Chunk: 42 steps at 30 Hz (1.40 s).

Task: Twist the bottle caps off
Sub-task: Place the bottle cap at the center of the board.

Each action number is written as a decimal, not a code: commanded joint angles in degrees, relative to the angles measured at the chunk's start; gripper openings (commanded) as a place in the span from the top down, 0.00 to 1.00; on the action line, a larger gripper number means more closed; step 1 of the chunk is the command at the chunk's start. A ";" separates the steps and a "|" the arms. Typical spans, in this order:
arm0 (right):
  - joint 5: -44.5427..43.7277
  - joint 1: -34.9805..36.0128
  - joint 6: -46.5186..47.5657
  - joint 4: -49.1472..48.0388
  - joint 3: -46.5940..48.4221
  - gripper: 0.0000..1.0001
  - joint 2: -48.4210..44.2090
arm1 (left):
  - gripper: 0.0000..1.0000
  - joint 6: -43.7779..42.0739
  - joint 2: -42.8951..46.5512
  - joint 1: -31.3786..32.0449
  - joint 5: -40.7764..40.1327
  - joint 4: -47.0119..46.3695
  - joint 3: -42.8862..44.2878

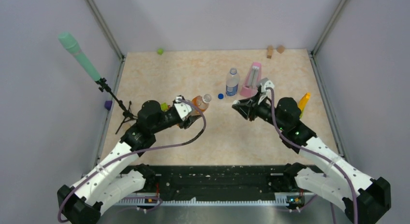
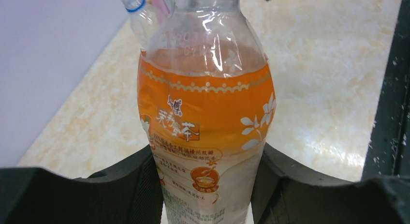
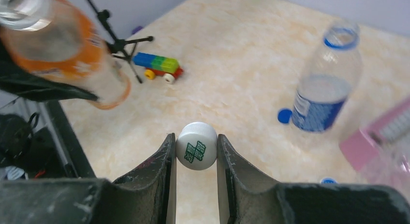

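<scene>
Right gripper (image 3: 196, 139) — both black fingers (image 3: 154, 175) press against the sides of a white cap (image 3: 196, 149) with green printing. The cap sits between their tips, apart from any bottle, above the tabletop (image 1: 217, 137) right of its centre.

Left gripper (image 2: 205, 154) — fingers closed around the lower body of the orange-tinted bottle (image 2: 205, 112), left of the tabletop's centre. The bottle is tipped well over from upright with its clear neck pointing towards the centre. The neck ends in an open mouth with no cap on it.

Blue-labelled bottle (image 1: 232, 82) stands upright beyond the centre, towards the far edge. It has a blue ring on its uncapped neck and is partly filled with clear liquid.

Dark blue cap (image 1: 220, 96) lies on the tabletop just beside that bottle, on its left.

Pink metronome (image 1: 252, 79) stands just beside the same bottle on its right, near the right gripper.

Toy brick car (image 3: 157, 67) sits towards the left edge, close to the left arm.

Green cube (image 1: 160, 51) lies at the far edge, two wooden blocks (image 1: 274, 50) near the far right corner, and a yellow object (image 1: 304, 102) near the right edge.

Microphone on a stand (image 1: 80, 57) rises beside the left edge.
</scene>
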<state>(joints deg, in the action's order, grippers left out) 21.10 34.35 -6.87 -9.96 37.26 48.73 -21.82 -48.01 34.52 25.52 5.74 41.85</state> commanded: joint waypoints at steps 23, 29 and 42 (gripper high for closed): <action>-31.99 5.15 -19.82 20.44 13.61 1.00 31.87 | 1.00 9.69 8.08 -0.19 -17.26 -17.61 -7.83; -35.24 7.48 -21.32 21.83 16.95 0.99 38.82 | 1.00 11.46 7.90 -0.14 -17.35 -20.00 -9.48; -31.45 8.56 -19.87 14.05 18.78 0.96 48.66 | 1.00 17.38 7.06 -0.19 -23.84 -21.51 -9.66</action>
<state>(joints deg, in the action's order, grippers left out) -12.23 41.85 -27.59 8.21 52.66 94.45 -9.76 -40.29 34.52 4.58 -10.83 32.21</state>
